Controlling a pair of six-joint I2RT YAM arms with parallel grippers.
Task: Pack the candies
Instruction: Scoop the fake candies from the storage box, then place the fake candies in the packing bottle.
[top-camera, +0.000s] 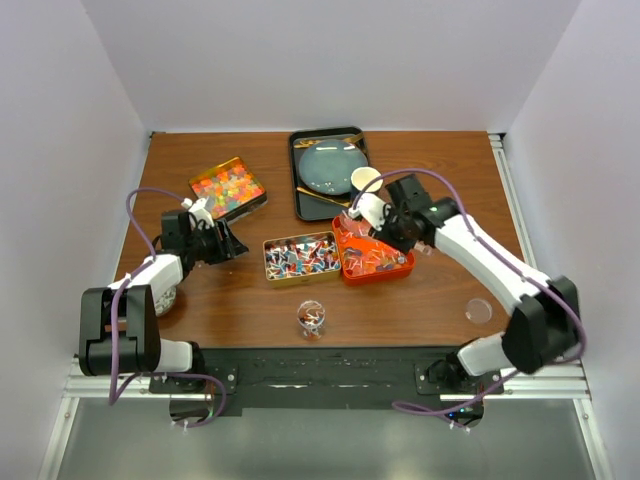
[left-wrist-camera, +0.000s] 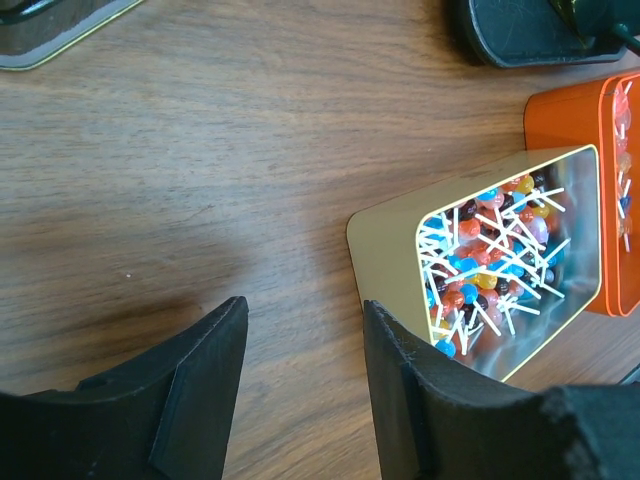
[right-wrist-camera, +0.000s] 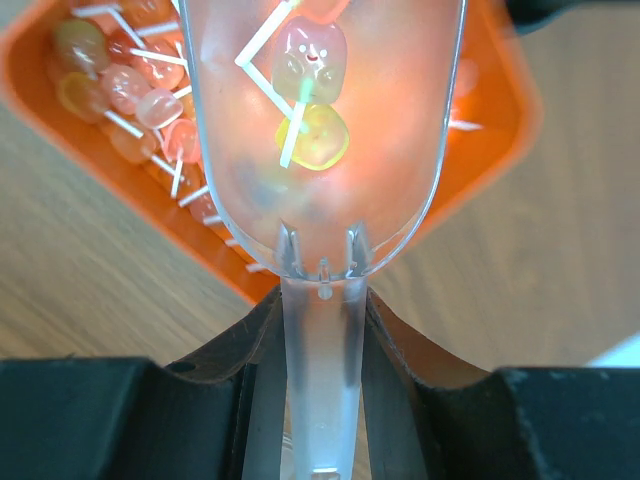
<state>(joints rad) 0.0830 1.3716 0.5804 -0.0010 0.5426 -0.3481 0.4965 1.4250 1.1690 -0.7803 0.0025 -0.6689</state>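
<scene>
The candies are tiny lollipops on white sticks. Many multicoloured ones (top-camera: 300, 255) fill a gold tin (left-wrist-camera: 385, 250), and they also show in the left wrist view (left-wrist-camera: 500, 250). Pale pink and orange ones (right-wrist-camera: 130, 90) lie in an orange tray (top-camera: 395, 268). My right gripper (right-wrist-camera: 322, 300) is shut on the handle of a clear scoop (right-wrist-camera: 320, 180), held over the orange tray (right-wrist-camera: 40, 90). The scoop holds a pink candy (right-wrist-camera: 310, 60) and a yellow candy (right-wrist-camera: 318, 135). My left gripper (left-wrist-camera: 305, 350) is open and empty, low over the bare wood just left of the gold tin.
A tin of coloured squares (top-camera: 228, 188) lies at the back left. A black tray (top-camera: 300, 205) with a round blue-grey plate stands at the back, with a mug at its right edge. A small clear ball container (top-camera: 311, 317) and a clear lid (top-camera: 479, 310) lie near the front.
</scene>
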